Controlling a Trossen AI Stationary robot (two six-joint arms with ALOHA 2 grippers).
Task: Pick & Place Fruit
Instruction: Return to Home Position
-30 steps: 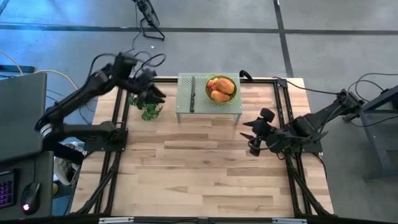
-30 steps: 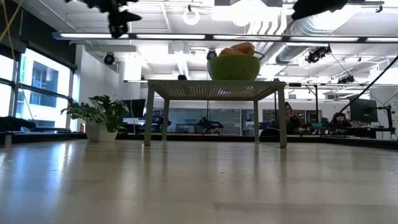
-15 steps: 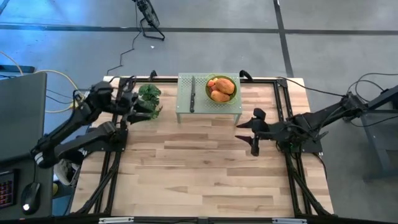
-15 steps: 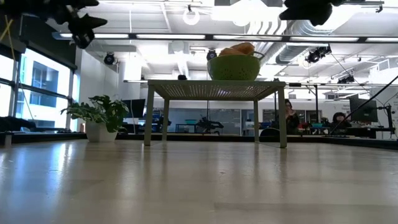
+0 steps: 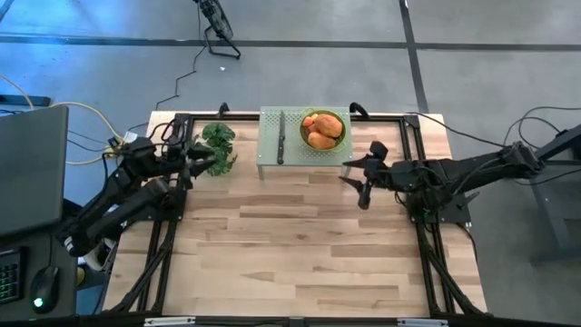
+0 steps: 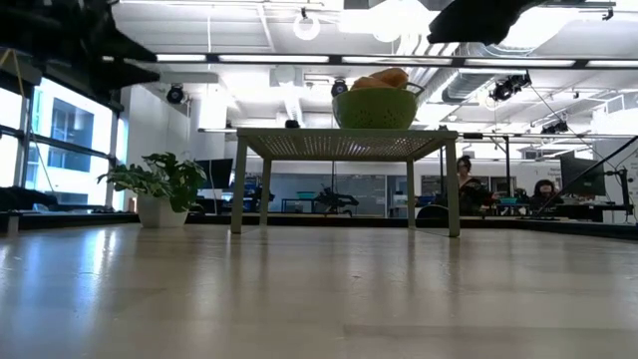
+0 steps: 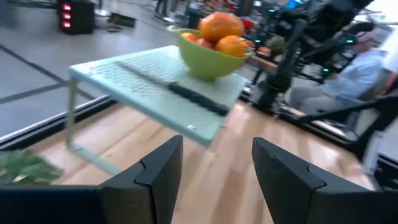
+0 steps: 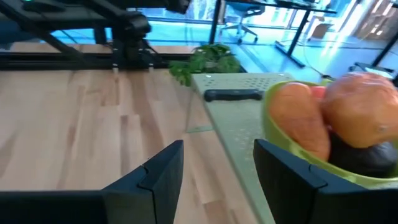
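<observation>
Where the fruit [image 5: 322, 129] lies heaped in the green bowl [image 5: 342, 139], two orange ovals sit on top, a dark one beneath, a bit of red between; bowl stands on the right end of the pale perforated shelf [image 5: 269, 153], at the far edge of the table [image 5: 300, 254]; knife [image 5: 281, 136] flat on the shelf, left of the bowl, apart from it; leafy bunch [image 5: 219, 145] on the table left of the shelf; left gripper [image 5: 201, 162] close beside the bunch, fingers wide, empty; right gripper [image 5: 355, 183] near the shelf's right front corner, fingers wide, empty.
</observation>
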